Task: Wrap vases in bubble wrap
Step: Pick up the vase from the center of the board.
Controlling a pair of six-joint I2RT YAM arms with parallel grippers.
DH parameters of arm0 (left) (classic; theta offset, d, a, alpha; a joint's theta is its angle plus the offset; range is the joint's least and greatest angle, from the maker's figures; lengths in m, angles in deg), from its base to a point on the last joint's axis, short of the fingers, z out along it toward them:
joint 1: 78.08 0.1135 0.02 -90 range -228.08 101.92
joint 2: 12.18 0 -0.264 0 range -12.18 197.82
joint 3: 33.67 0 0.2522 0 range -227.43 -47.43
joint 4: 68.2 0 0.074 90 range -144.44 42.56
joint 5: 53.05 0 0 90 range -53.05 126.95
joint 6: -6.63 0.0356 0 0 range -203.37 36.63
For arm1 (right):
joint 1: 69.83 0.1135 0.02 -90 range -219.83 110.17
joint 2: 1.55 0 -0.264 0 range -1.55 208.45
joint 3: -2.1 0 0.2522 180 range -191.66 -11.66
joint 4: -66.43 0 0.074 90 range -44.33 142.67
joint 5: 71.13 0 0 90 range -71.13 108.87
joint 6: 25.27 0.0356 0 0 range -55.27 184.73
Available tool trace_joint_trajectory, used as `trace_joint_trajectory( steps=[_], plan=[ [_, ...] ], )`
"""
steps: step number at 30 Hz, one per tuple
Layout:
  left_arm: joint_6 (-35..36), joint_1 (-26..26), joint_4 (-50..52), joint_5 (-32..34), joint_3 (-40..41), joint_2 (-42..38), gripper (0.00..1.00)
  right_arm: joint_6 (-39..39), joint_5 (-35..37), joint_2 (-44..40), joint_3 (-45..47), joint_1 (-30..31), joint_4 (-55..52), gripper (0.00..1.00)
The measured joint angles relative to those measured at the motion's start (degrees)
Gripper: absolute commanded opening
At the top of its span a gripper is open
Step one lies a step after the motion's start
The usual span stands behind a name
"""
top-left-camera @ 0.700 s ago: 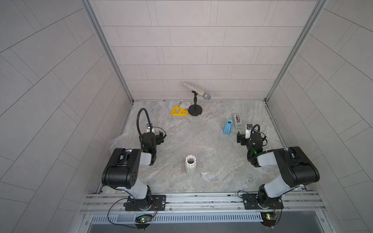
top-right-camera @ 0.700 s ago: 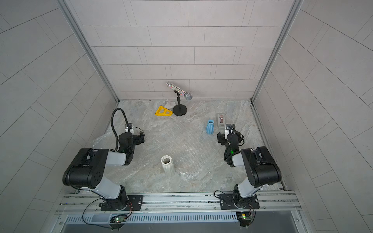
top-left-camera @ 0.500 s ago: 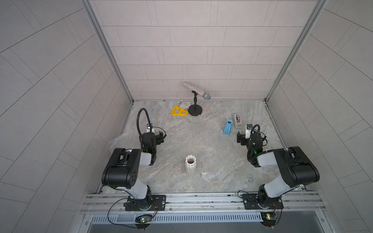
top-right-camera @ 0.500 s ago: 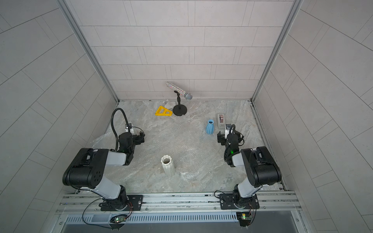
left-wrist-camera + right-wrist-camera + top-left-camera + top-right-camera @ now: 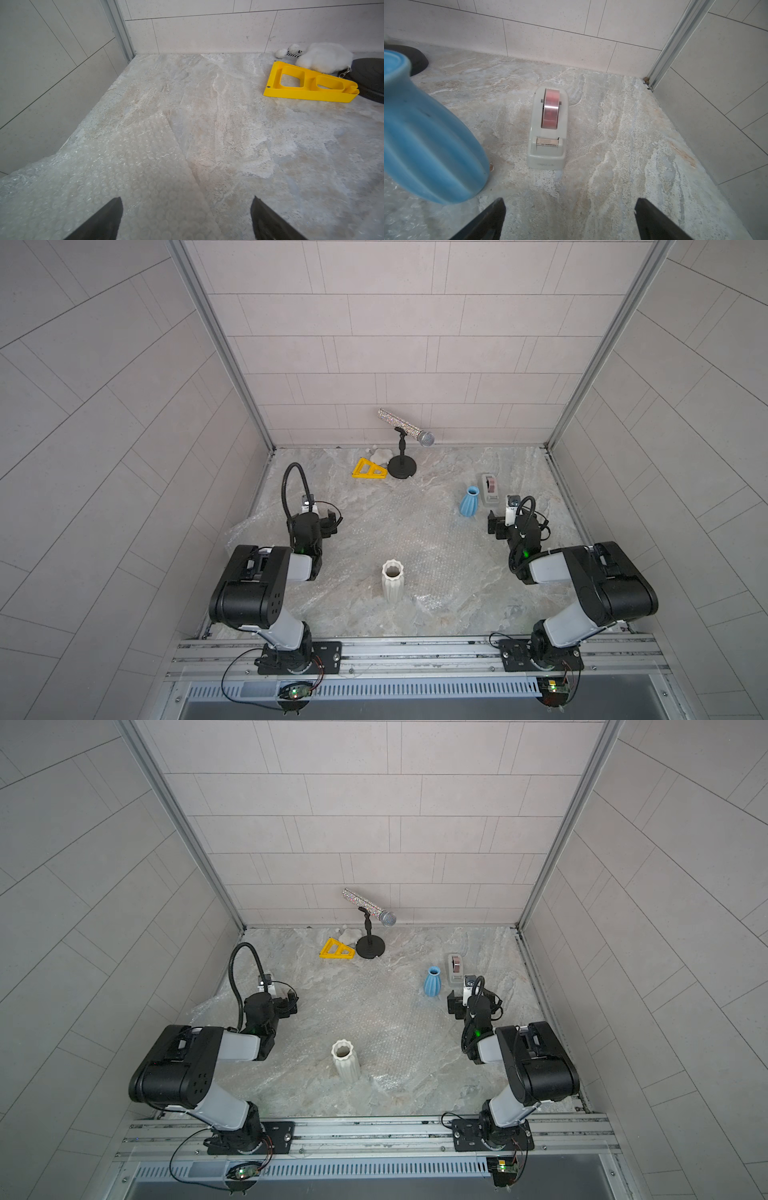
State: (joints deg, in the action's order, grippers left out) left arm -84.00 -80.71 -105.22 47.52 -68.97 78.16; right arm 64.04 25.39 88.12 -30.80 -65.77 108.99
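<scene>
- Left wrist view: the left gripper hangs empty, jaws spread wide, low over the bubble wrap, whose edge runs across the marble table between the jaws. Farther off, by the back wall, lie a yellow tray and a fluffy white toy, well apart from the sheet.
- Right wrist view: the right gripper is likewise wide open and holds nothing. The blue vase stands upright just beside one jaw, untouched. A tape dispenser sits straight ahead on bare marble.
- Both top views: the white vase stands upright at lower centre of the frame on the clear sheet, between the two arms and apart from both. The blue vase stands right of centre, near the sheet's far corner, with the dispenser just beyond it. A microphone on its stand occupies upper centre. The wrap rises in a crumpled ridge at the left edge beside the left arm.
- Reading of the moment: neither vase is wrapped, so the job looks to be at its opening step. The next move likely calls for laying a vase on its side on the sheet, then pinching a loose edge low and flat; the crumpled ridge offers the easiest hold.
</scene>
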Motion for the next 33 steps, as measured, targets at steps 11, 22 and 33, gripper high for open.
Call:
trace_joint_trajectory(
  steps=[11, 22, 33],
  plan=[
    [-0.1, 0.0, -0.9, 0.2, 0.2, 0.0, 1.00, 0.0, 0.1, 0.0, 0.1, 0.0, 0.6, 1.00],
    [-1.9, 0.0, 2.0, 1.7, 4.9, -16.4, 1.00, 1.4, 0.1, -17.6, 1.2, 0.0, -9.2, 1.00],
    [-26.6, 0.1, 27.1, 0.9, -5.3, -40.9, 1.00, 23.5, -4.7, -35.6, -4.0, -1.0, -30.7, 1.00]
  ],
)
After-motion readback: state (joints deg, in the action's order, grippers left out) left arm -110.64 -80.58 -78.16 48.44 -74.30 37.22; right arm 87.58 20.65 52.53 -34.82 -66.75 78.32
